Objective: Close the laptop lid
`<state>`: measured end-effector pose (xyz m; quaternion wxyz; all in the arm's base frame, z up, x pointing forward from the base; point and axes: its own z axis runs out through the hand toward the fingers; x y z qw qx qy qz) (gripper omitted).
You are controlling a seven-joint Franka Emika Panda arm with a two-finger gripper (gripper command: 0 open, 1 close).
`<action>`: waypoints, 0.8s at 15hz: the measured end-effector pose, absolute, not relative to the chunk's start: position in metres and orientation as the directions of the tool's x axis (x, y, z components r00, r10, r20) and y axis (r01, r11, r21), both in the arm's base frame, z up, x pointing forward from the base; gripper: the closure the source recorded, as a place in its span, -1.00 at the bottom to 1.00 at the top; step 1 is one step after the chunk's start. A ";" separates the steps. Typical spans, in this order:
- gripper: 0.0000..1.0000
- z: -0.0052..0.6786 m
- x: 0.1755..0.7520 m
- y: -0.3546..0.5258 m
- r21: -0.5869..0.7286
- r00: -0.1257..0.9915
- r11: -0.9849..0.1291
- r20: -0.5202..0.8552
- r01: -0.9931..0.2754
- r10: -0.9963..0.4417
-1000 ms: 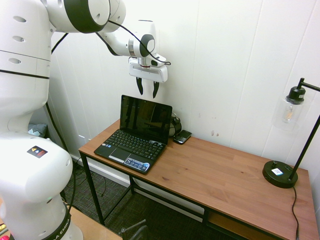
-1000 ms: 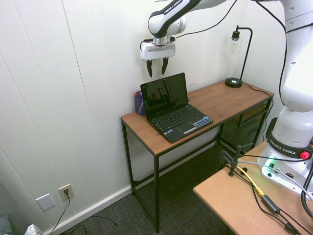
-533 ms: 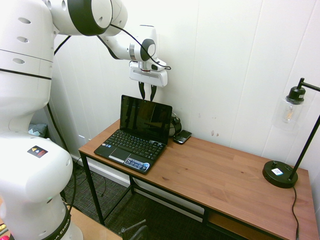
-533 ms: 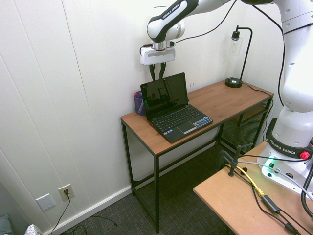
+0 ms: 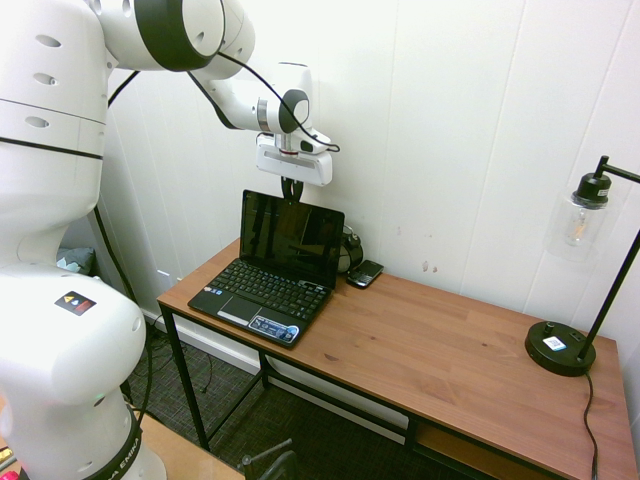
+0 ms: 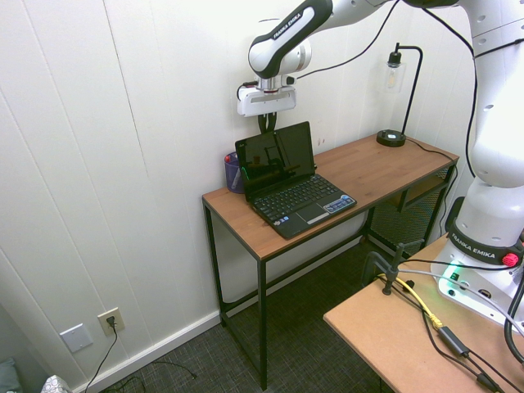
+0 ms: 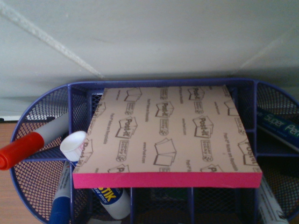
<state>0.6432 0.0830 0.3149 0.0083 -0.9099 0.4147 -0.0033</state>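
The small black netbook stands open on the left end of the wooden desk [image 5: 440, 350]. Its lid [image 5: 290, 238] [image 6: 274, 154] is upright, tilted slightly back, with a dark screen. The black keyboard [image 5: 268, 286] and stickered palm rest face the desk's front edge. My gripper [image 5: 292, 188] [image 6: 266, 123] hangs pointing down just above and behind the lid's top edge, near the wall. Its fingers are nearly shut. I cannot tell whether they touch the lid.
A blue mesh desk organizer [image 7: 42, 116] [image 6: 232, 172] sits behind the laptop, holding a pink Post-it pad [image 7: 166, 135], markers and a glue stick. A small black phone [image 5: 365, 273] lies right of the lid. A black lamp [image 5: 562, 348] stands at the desk's right end.
The fingers went from spread open to nearly shut. The gripper shifted slightly away from the wall and down, closer to the lid's top edge. The lid has not moved.
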 end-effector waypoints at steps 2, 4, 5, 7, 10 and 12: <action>1.00 0.309 0.637 0.078 -0.013 0.651 -0.651 -0.001 -0.759 -0.759; 1.00 0.307 0.627 0.074 -0.019 0.646 -0.646 0.004 -0.763 -0.764; 1.00 0.307 0.620 0.071 -0.020 0.643 -0.643 0.006 -0.766 -0.766; 1.00 0.306 0.603 0.067 -0.018 0.635 -0.635 0.007 -0.772 -0.773; 1.00 0.297 0.575 0.062 -0.010 0.629 -0.629 0.003 -0.778 -0.778; 1.00 0.288 0.559 0.059 0.006 0.628 -0.628 -0.006 -0.778 -0.779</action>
